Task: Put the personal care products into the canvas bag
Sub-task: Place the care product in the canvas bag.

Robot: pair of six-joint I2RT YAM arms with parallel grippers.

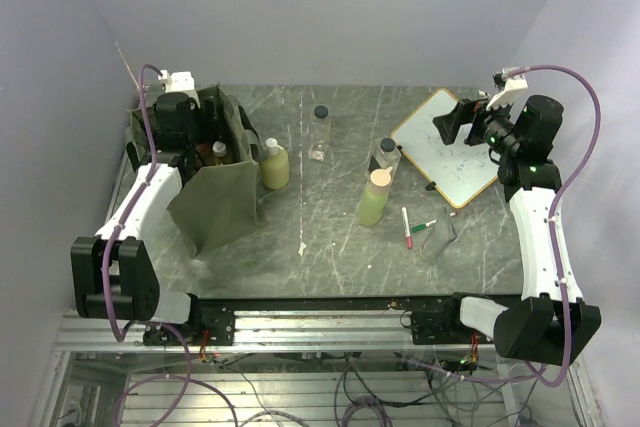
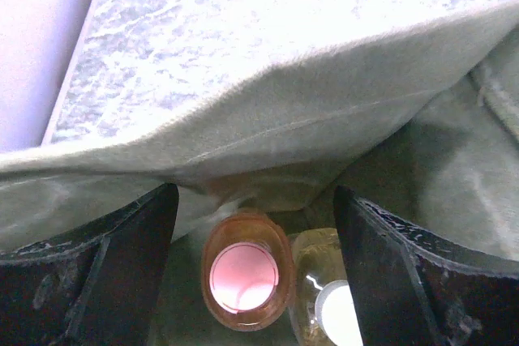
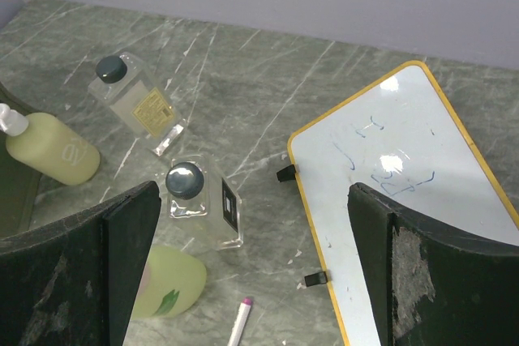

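The olive canvas bag [image 1: 222,197] stands upright at the left. My left gripper [image 2: 255,269] hangs open inside its mouth. An orange bottle [image 2: 246,269] stands free between the fingers, touching neither, with an amber white-capped bottle [image 2: 328,301] beside it. A pale yellow-green bottle [image 1: 274,165] stands just right of the bag. On the table are two clear dark-capped bottles [image 1: 320,132] [image 1: 387,153] and a light green bottle [image 1: 375,197]. My right gripper [image 3: 253,237] is open above the table, over the edge of the whiteboard, holding nothing.
A white whiteboard [image 1: 452,147] with a yellow-wood frame lies at the back right under my right gripper. Two marker pens [image 1: 407,228] lie in front of it. The bag's fabric wall [image 2: 268,127] folds close over the left fingers.
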